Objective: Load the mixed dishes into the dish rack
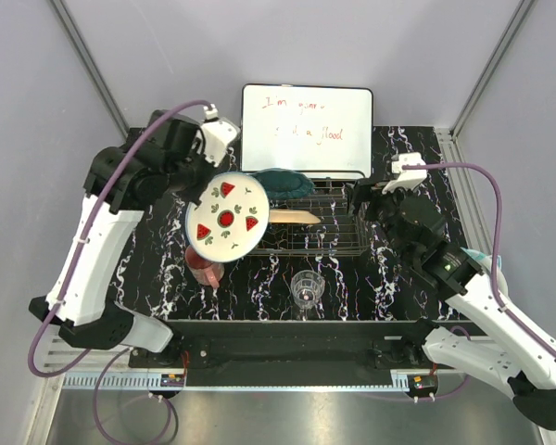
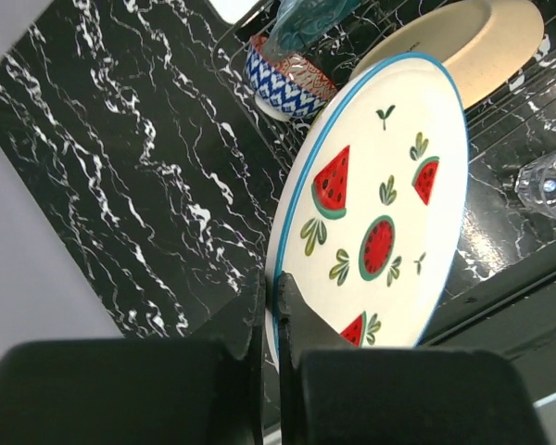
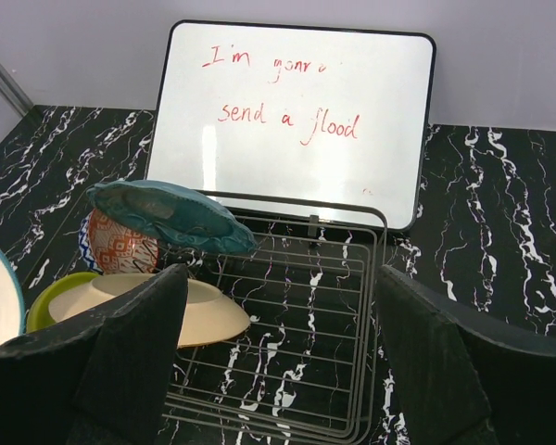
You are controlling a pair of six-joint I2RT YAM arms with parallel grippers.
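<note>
My left gripper (image 2: pixel 276 306) is shut on the rim of the white plate with red slices (image 2: pixel 371 213), holding it tilted in the air at the left end of the dish rack (image 1: pixel 329 232). In the rack lie the peach plate (image 3: pixel 199 315), the teal plate (image 3: pixel 167 215), the red patterned bowl (image 3: pixel 116 246) and the lime-green bowl (image 3: pixel 48 301). My right gripper (image 3: pixel 283 362) hovers open over the rack's bare right half, holding nothing. The pink mug (image 1: pixel 204 267) and the clear glass (image 1: pixel 307 287) stand on the table in front of the rack.
A white whiteboard (image 1: pixel 306 130) with red handwriting leans behind the rack. The black marbled table (image 1: pixel 417 278) ends at a metal rail along the near edge. Grey walls close in on both sides.
</note>
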